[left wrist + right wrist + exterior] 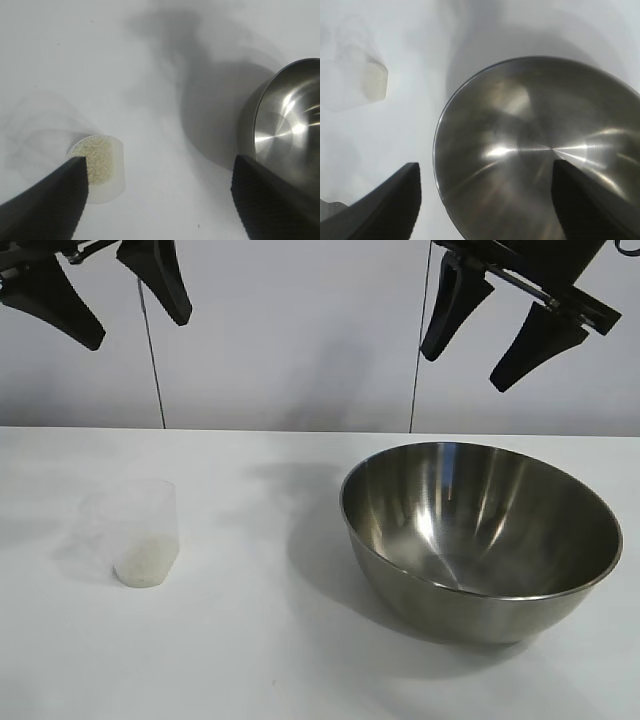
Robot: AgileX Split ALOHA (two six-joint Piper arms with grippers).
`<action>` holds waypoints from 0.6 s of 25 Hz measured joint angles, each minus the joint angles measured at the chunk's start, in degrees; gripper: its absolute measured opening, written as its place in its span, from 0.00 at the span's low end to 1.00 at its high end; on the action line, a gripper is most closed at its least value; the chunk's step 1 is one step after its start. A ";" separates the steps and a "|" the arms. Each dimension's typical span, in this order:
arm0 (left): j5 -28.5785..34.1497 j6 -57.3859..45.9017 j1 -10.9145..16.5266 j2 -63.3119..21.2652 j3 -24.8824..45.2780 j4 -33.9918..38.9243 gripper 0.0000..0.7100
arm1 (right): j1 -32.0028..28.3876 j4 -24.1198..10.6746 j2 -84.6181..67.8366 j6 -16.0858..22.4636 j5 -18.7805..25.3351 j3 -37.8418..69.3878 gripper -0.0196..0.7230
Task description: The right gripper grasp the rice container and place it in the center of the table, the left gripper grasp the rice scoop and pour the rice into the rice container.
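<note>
The rice container (480, 540) sits right of centre, well apart from the rice scoop (140, 535); bare table (260, 640) between. Left claw (100, 295) and right claw (495, 330) hang above, fingers apart, empty.

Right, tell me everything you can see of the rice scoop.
The rice scoop is a small tapered cup of cloudy, translucent plastic, wider at its open mouth than at its base. It stands upright on the white table, at the left of the exterior view, well apart from the steel bowl. A shallow layer of white rice fills its bottom; the rest is empty. Nothing touches it but the table. The left gripper hangs open above it, not holding it.
</note>
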 joint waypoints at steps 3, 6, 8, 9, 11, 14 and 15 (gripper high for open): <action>0.00 0.00 0.00 0.00 0.00 0.00 0.80 | 0.00 0.00 0.00 0.00 0.00 0.00 0.71; 0.00 0.00 0.00 0.00 0.00 0.00 0.80 | 0.00 0.00 0.00 0.00 0.00 0.00 0.71; 0.00 0.00 0.00 0.00 0.00 0.00 0.80 | 0.00 -0.49 0.00 0.00 0.00 0.00 0.71; 0.00 0.00 0.00 0.00 0.00 0.00 0.80 | 0.00 -1.28 0.00 -0.06 0.00 0.00 0.71; 0.00 0.00 0.00 0.00 0.00 0.00 0.80 | 0.00 -4.20 -0.19 -0.18 0.01 0.00 0.71; 0.00 0.00 0.00 0.00 0.00 0.00 0.80 | 0.00 -10.32 -1.16 -0.18 0.06 0.00 0.71; 0.00 0.00 0.00 0.00 0.00 0.00 0.80 | 0.00 -12.23 -1.45 -0.18 0.13 0.00 0.71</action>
